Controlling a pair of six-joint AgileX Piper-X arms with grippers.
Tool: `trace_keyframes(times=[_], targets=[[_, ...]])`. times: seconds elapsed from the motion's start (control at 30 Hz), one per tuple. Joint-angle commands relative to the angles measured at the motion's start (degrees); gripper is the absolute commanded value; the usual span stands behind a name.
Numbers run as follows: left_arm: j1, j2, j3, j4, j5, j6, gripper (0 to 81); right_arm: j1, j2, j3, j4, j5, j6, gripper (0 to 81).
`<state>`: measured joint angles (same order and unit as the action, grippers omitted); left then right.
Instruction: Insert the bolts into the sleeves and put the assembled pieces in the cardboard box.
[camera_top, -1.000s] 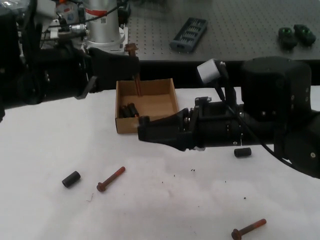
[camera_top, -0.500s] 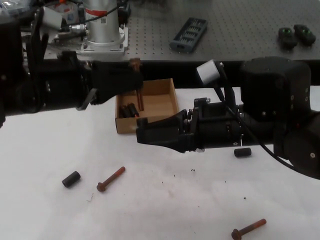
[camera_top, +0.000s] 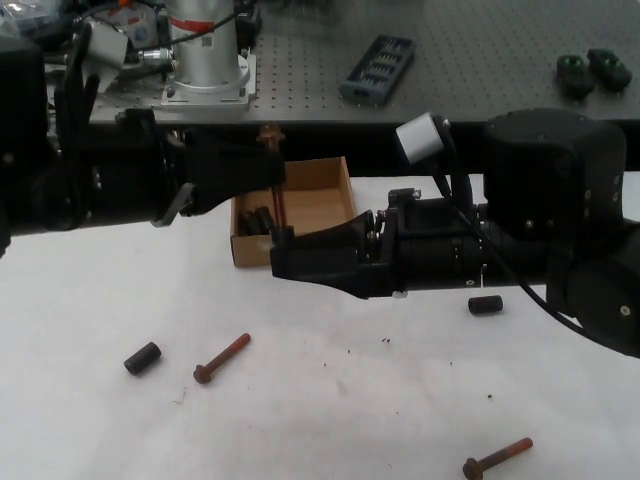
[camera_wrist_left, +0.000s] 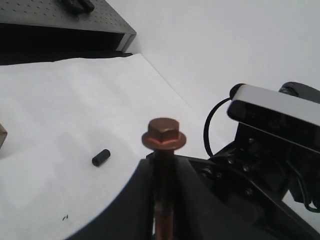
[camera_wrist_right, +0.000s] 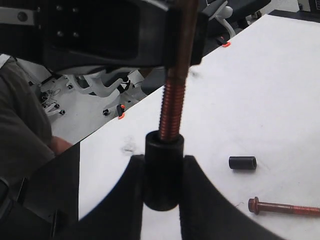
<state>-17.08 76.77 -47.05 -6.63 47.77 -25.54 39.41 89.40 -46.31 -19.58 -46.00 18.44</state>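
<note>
Bolt (camera_wrist_right: 172, 100) and sleeve (camera_wrist_right: 163, 172) at the point of mating. The bolt stands upright, hexagonal head at twelve o'clock and threaded end at six. It is clamped along its shank by the closed fingers (camera_wrist_left: 135, 200) of the left gripper (camera_wrist_left: 162, 170). The sleeve sits directly at six o'clock of the bolt, bore upward. It is pinched between the two fingers (camera_wrist_right: 130, 200) of the right gripper (camera_wrist_right: 163, 167), which are narrowed to the sleeve's width.

The long axes of both pieces are near vertical and appear to share one line. The thread meets the sleeve's open top; how deep it sits cannot be told.

Judgement: the coming move is a straight closing along this axis, bolt toward six o'clock or sleeve toward twelve. A sideways offset would likely catch the thread on the rim.

In the high view the pair shows against the cardboard box (camera_top: 322, 205), where dark assembled pieces (camera_top: 258, 220) lie at its nine o'clock side. Not yet joined, on the bench:
- a loose sleeve (camera_top: 142, 357) between seven and eight o'clock of the box
- a loose bolt (camera_top: 222, 358) at seven o'clock
- a second loose sleeve (camera_top: 485, 305) at four o'clock
- a second loose bolt (camera_top: 497, 457) at five o'clock
</note>
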Motion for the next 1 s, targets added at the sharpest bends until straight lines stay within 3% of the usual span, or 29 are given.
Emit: trace_keyframes(times=[0.0, 0.97], targets=[[-0.25, -0.75, -0.18, -0.43, 0.55, -0.99, 0.6, 0.07, 0.02, -0.77, -1.36, -1.27, -0.42, 4.4], [-0.25, -0.75, -0.11, 14.19, 8.68, 3.25, 0.6, 0.07, 0.02, -0.77, -1.8, -1.26, -0.42, 4.4]])
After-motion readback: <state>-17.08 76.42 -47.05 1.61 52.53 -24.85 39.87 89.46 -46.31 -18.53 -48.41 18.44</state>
